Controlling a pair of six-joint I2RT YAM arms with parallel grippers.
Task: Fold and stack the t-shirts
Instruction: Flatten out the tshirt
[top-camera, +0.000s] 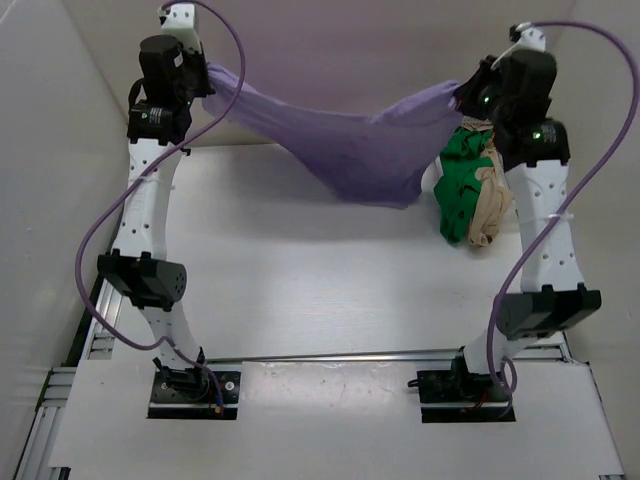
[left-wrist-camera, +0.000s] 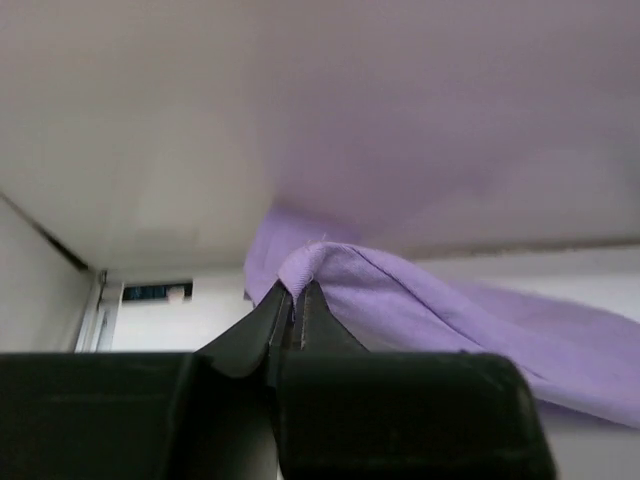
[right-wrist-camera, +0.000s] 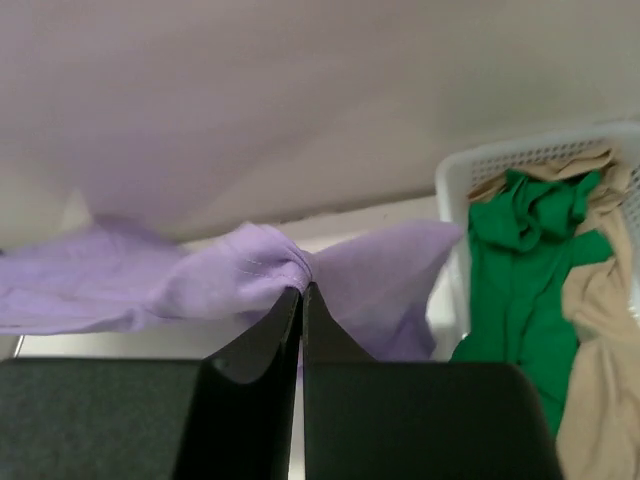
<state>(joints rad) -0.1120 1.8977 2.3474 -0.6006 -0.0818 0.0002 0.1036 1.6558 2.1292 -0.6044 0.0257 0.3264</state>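
The lavender t-shirt (top-camera: 350, 150) is held aloft, left of the white basket (right-wrist-camera: 530, 155), with one end pinched by the left gripper (left-wrist-camera: 295, 293) and one by the right gripper (right-wrist-camera: 302, 290). No fold is made. The green t-shirt (right-wrist-camera: 520, 260) and the tan t-shirt (right-wrist-camera: 600, 330) lie crumpled in the basket; nothing is stacked.

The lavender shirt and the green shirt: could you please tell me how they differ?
The lavender shirt hangs stretched between the left gripper and right gripper; the green shirt is held by neither. The lavender shirt is spread in the air; the green shirt lies crumpled in the basket. Both are unfolded.
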